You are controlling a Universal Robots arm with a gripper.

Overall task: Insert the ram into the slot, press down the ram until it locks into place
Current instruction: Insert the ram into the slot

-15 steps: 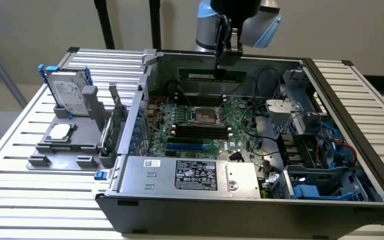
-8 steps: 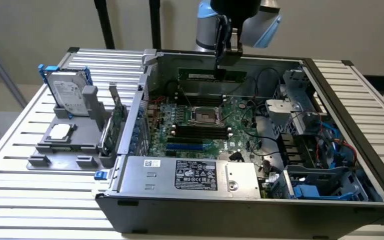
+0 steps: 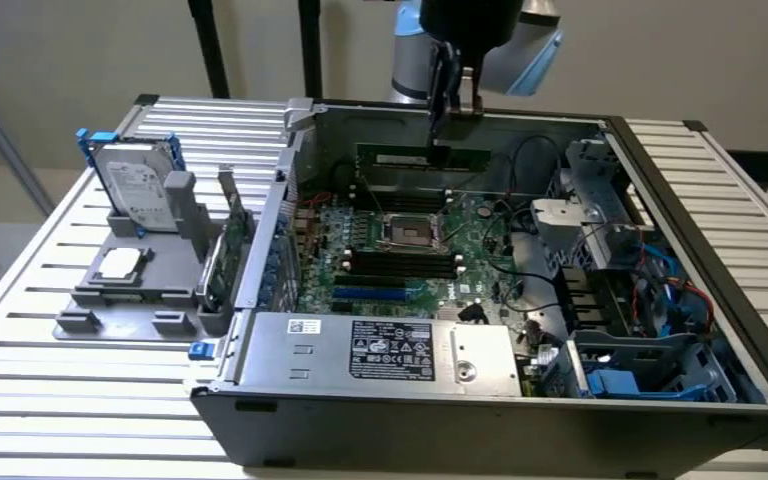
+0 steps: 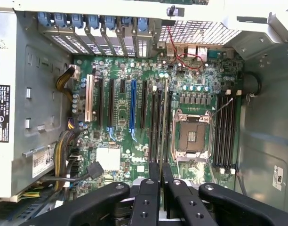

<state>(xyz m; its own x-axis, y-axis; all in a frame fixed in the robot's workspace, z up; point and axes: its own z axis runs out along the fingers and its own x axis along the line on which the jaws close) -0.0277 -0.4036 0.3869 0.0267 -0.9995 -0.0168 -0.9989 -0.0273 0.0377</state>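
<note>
The ram point(image 3: 418, 158) is a thin green stick held level and on edge, high inside the open computer case point(image 3: 704, 250). My gripper point(image 3: 442, 140) comes down from above and is shut on the stick's upper edge near its middle. In the wrist view the black fingers point(image 4: 154, 181) stand close together, and the ram point(image 4: 162, 117) shows edge-on as a pale thin line between them. It hangs above the motherboard point(image 4: 120, 117), in line with the black memory slots point(image 4: 156, 125) beside the CPU socket point(image 4: 191, 136). More black slots point(image 4: 226, 129) lie on the socket's other side.
A grey power supply point(image 3: 384, 350) fills the case's near end. A drive cage point(image 3: 604, 195) and loose cables sit on the exterior view's right. Outside the case, on the left, a grey stand point(image 3: 131, 290) carries a hard drive point(image 3: 137, 190) and an upright green expansion card point(image 3: 233, 240).
</note>
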